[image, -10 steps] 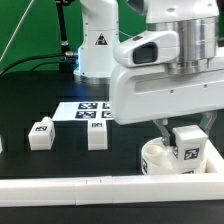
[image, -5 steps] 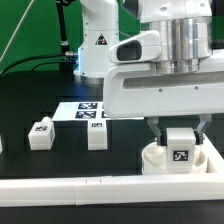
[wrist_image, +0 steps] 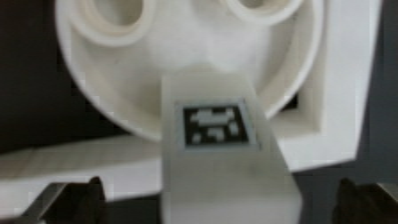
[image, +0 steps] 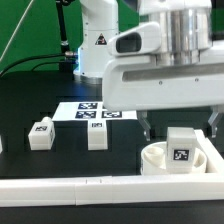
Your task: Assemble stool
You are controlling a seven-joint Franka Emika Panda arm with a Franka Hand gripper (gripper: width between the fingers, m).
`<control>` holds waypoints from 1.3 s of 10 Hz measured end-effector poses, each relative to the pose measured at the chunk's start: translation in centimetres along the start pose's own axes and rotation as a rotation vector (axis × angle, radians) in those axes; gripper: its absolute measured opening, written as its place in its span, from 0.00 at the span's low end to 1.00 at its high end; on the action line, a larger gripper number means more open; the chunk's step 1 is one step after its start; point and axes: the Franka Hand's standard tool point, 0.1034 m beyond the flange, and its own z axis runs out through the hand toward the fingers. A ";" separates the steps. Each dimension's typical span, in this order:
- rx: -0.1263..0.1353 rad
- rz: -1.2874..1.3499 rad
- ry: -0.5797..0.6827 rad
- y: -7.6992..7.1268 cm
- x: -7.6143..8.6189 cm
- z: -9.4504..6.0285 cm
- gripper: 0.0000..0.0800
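The round white seat disc [image: 158,159] lies at the exterior view's right, in the corner of the L-shaped rail. One tagged white leg [image: 181,144] stands upright in a socket of the seat. My gripper [image: 179,127] is open just above it. Its fingers [image: 146,127] stand wide on either side of the leg's top and do not touch it. In the wrist view the leg [wrist_image: 217,140] rises from the seat [wrist_image: 178,55] between the dark fingertips [wrist_image: 71,200]. Two more tagged legs [image: 41,134] [image: 97,133] lie loose on the black table.
The marker board [image: 90,111] lies flat behind the loose legs. The long white L-shaped rail [image: 100,185] runs along the front edge and up the right side. Another white part [image: 1,145] shows at the left edge. The robot base [image: 98,40] stands at the back.
The gripper held the leg in the seat and turned it. Now the jaws have opened and the hand has risen a little, leaving the leg standing in the seat.
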 end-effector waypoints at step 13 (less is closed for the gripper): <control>0.013 0.032 -0.033 -1.1 -0.5 2.7 0.81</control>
